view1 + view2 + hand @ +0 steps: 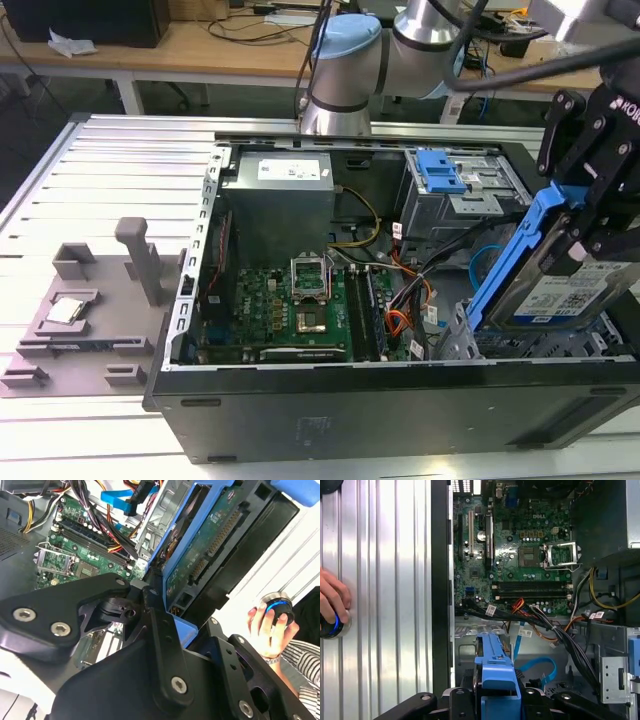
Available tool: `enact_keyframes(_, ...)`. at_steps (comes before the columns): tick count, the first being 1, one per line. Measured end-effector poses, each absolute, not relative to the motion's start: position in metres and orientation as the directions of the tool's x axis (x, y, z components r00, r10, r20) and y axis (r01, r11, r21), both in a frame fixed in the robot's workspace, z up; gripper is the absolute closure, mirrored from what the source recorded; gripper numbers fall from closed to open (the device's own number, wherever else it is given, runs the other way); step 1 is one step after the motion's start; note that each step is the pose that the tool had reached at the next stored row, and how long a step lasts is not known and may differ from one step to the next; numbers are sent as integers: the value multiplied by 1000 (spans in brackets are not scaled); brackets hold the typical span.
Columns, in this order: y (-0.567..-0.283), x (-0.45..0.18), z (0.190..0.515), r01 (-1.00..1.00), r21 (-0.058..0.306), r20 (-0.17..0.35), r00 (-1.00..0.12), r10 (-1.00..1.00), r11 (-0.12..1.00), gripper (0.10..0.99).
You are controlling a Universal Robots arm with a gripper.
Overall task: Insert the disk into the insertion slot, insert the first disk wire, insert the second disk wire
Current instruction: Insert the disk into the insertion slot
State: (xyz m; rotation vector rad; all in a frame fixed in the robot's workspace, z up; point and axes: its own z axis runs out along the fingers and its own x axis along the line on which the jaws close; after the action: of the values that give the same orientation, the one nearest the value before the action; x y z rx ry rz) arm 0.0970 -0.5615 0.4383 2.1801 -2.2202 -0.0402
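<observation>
On the exterior view's left I see a grey fixture (90, 320) on the desk (130, 170), and mid-frame the open case's motherboard (290, 300). Further right, the second disk wire (487, 262) loops beside the insertion slot (460, 340). Far right, my claw (580, 225) is clamped on the disk (560, 292), which is tilted with its low end by that slot.

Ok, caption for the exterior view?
Gripper holding the disk, tilted, over the drive cage inside the open computer case.

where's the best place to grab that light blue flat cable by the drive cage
Probably take the light blue flat cable by its free loop, pinching its flat faces from the open side of the case: the loop stands clear of the black wire bundle.
</observation>
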Motion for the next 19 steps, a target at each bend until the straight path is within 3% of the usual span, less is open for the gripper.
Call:
enact_keyframes(4, -562, 99, 441, -999, 42, -39, -16, -999, 14, 722)
enact_keyframes(19, -560, 105, 421, -999, 48, -39, 22, -999, -24, 722)
